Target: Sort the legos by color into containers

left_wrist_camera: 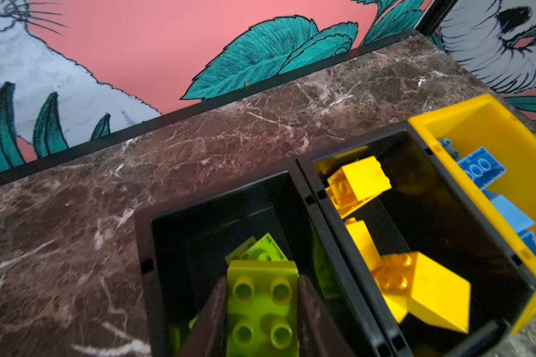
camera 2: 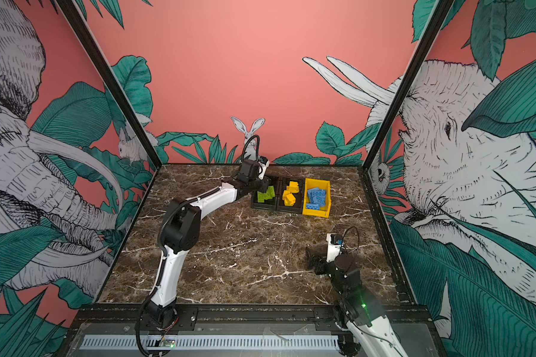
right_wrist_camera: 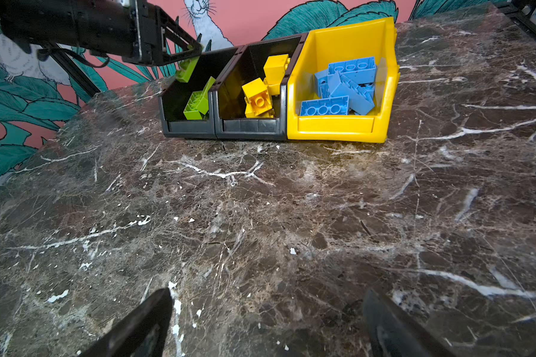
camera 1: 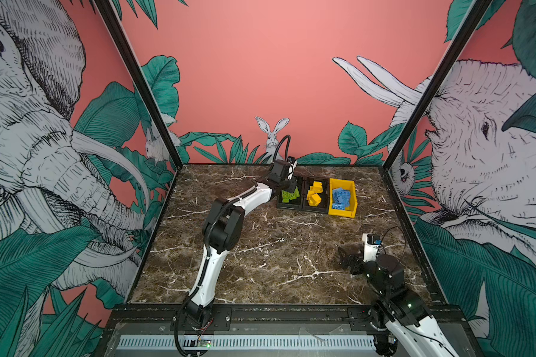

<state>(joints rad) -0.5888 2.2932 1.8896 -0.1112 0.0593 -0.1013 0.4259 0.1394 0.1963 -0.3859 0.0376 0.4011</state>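
Gripped green lego (left_wrist_camera: 262, 306) cut by edge, left fingers (left_wrist_camera: 211, 323) blurred, right fingers (right_wrist_camera: 143, 324) cropped

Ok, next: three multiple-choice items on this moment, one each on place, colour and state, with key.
1. The blue legos lie: A) in the yellow bin B) in a black bin C) on the table
2. The lego in the left gripper is: A) blue B) yellow C) green
3. The right gripper is: A) shut on a lego B) open and empty C) inside a bin
Key: 1 A, the blue pile sits within yellow walls; 2 C, green studs show between its fingers; 3 B, its jaws stand wide apart with nothing between.
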